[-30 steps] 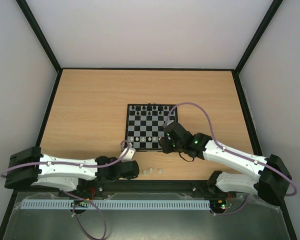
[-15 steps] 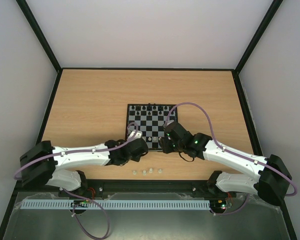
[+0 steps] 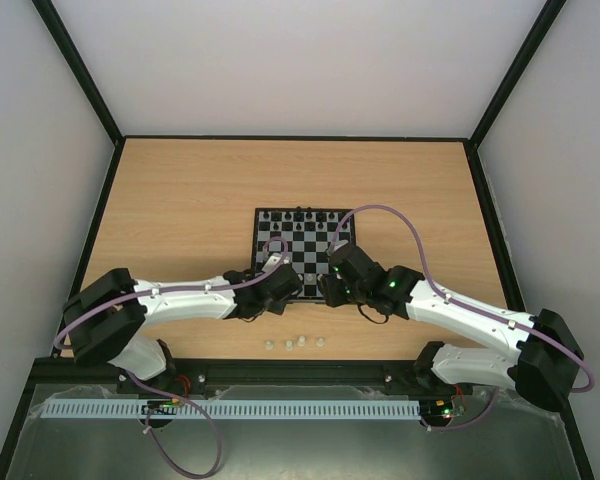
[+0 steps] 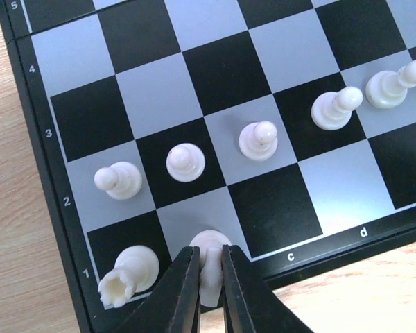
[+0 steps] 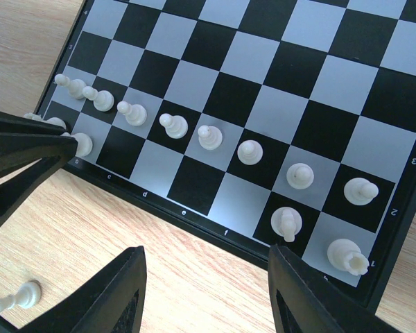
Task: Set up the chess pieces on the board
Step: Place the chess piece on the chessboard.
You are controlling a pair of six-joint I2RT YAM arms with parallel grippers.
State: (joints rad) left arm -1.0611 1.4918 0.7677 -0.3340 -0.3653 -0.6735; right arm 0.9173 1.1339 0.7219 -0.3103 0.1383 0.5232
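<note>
The table (image 3: 180,200) carried the board (image 3: 295,250), which lay just ahead of both arms. Its near-left corner was under the left end effector (image 4: 209,255) and its near-right corner beside the right end effector (image 5: 204,253).

The left end effector was closed almost completely, pinching one whitish piece (image 4: 209,241) between its fingers over the second square of the nearest row. A rook (image 4: 128,274) stood just to the left of those fingers on the corner square. Five pawns (image 4: 185,161) ran in a line beyond them, trailing off to the right.

The right end effector stood about half open and held nothing, hovering over bare wood just short of the board's near edge.

Four loose whitish pieces (image 3: 290,344) lay on the table behind and between the end effectors.

The fingers hid the gripped piece's lower part, so its kind, and whether its base touched the square, could not be told. The black pieces (image 3: 300,214) on the far row were too small to identify.
</note>
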